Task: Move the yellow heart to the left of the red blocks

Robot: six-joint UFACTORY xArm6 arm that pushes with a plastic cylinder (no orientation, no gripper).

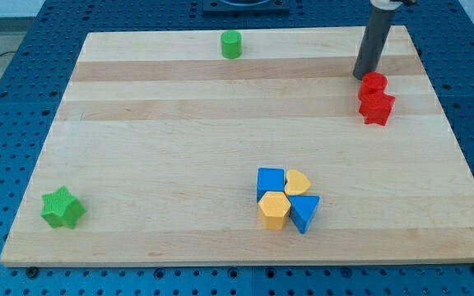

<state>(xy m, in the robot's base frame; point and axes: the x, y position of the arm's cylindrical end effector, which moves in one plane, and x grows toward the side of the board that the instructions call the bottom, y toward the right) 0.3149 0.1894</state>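
Note:
The yellow heart [297, 182] lies near the view's bottom centre, touching a blue square block [271, 182], a yellow hexagon [274, 210] and a blue triangle-like block [304, 211]. Two red blocks sit at the view's upper right: a red round one [374, 84] and a red star-like one [377, 107] just below it, touching. My tip [360, 76] is at the upper right, just to the left of and above the red round block, far from the yellow heart.
A green cylinder [231, 44] stands near the board's top edge at centre. A green star [62, 207] lies at the bottom left. The wooden board [155, 131] rests on a blue perforated table.

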